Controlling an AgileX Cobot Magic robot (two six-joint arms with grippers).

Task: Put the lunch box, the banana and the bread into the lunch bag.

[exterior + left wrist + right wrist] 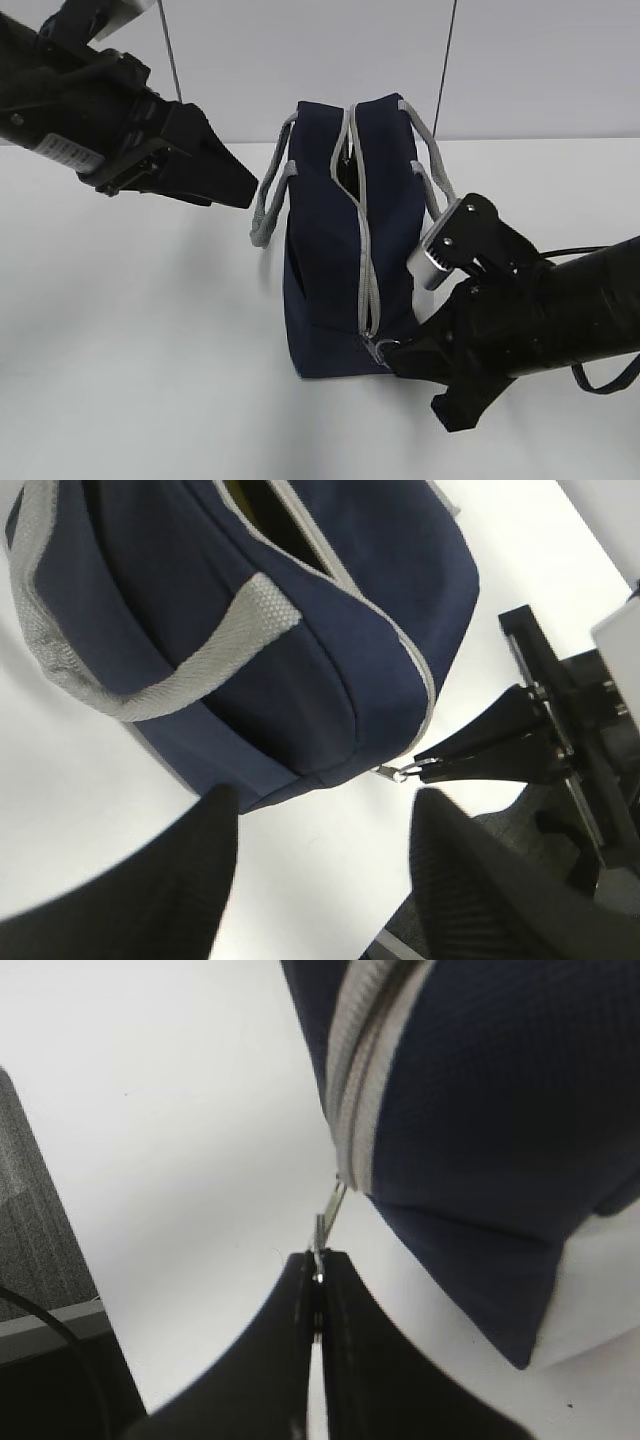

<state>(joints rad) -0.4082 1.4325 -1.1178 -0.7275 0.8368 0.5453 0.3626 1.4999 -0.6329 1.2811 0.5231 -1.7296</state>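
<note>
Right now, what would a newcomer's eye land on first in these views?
The navy lunch bag standing mid-table, its zipper undone along the near end and gaping widest near the top. Then the right gripper, shut on the zipper pull at the bag's lower corner. The left gripper hovers open beside the handle.

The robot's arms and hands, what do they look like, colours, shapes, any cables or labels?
Both arms are matte black. The left hand tapers to broad, wedge-shaped black fingers, with a white label strip further back on its arm. The right hand has the same pointed black fingers, a silver-grey cylindrical part at the wrist, and a thin black cable looping behind.
</note>
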